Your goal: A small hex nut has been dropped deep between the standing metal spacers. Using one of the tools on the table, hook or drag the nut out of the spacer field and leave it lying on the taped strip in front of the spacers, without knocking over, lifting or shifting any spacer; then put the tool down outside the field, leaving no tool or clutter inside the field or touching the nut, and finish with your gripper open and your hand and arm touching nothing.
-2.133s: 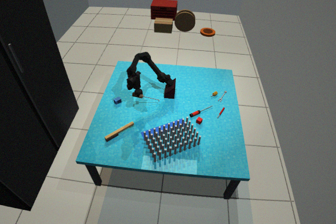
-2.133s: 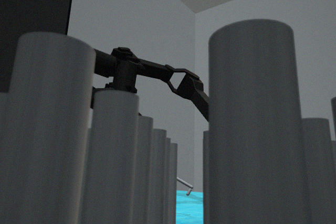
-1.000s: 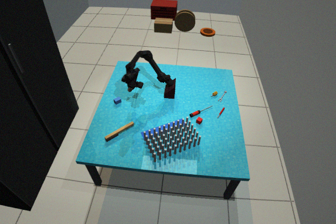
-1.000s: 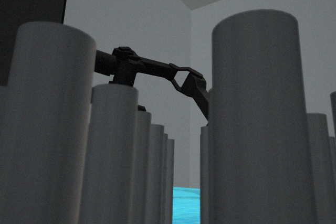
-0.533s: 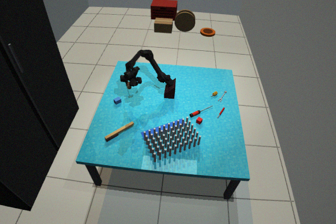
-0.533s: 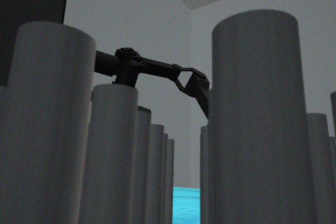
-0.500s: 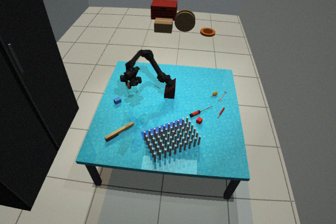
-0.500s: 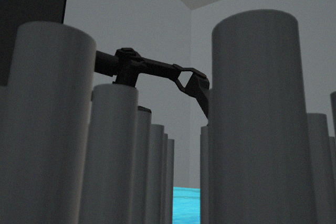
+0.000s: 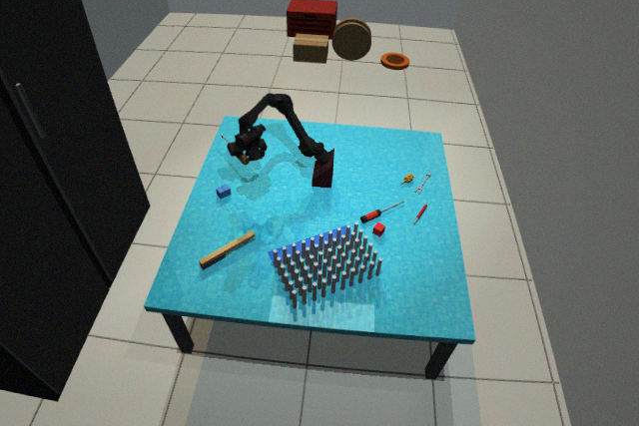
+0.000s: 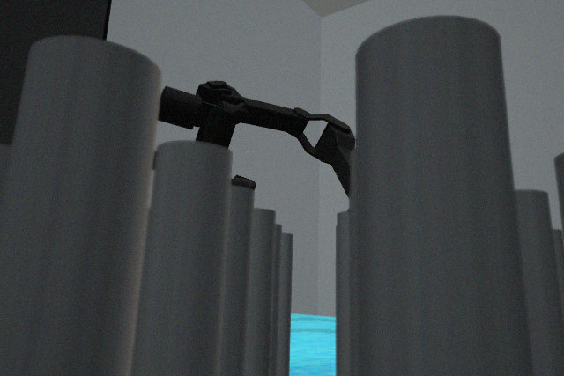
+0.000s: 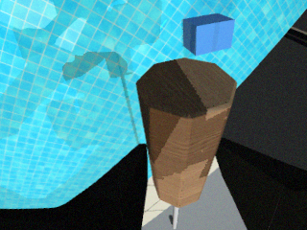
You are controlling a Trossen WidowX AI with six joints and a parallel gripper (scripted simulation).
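Observation:
My gripper (image 9: 245,157) (image 11: 180,148) is shut on the wooden handle (image 11: 192,129) of a tool with a thin metal rod (image 11: 176,218). It holds the tool in the air over the table's far left part, away from the spacers; the rod points up and left in the top view, and its far end is too small to make out. The grey metal spacers (image 9: 378,266) (image 10: 433,180) stand upright in rows near the table's front edge. The blue taped strip (image 9: 290,248) runs along their arm-facing side. The nut cannot be seen.
A blue block (image 9: 223,191) (image 11: 208,37) lies near the gripper. A wooden bar (image 9: 227,249) lies left of the spacers. A red-handled screwdriver (image 9: 370,215) and a red cube (image 9: 378,228) lie close to their right; a red pen-like tool (image 9: 420,213), wrench (image 9: 422,183) and yellow item (image 9: 408,178) lie farther right.

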